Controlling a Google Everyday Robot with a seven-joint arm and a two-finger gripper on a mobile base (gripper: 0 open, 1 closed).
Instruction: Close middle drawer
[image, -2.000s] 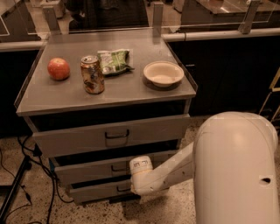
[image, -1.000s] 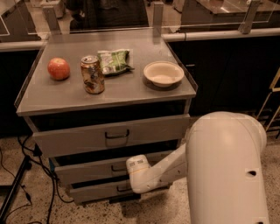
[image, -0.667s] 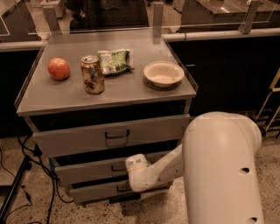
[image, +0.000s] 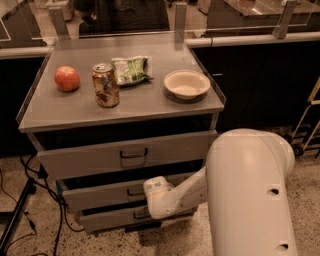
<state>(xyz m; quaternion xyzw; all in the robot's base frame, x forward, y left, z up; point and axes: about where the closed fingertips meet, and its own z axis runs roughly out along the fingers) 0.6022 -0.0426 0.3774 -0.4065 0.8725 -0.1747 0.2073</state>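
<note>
We are looking at the middle drawer (image: 97, 195), the second of three fronts in the cabinet (image: 150, 102). It is looking a little pulled out. Its front is running from 9 o'clock to 3 o'clock. Our gripper (image: 152, 193) is sitting right at that front, just at 3 o'clock from the small handle (image: 133, 192). We cannot tell if it is open or closed. We think the push is going to be toward 12 o'clock, straight in.

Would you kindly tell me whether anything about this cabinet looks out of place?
The middle drawer stands slightly pulled out, with a dark gap above its front; the top drawer does too. The pincer is at the middle drawer's front, just right of its handle.
</note>
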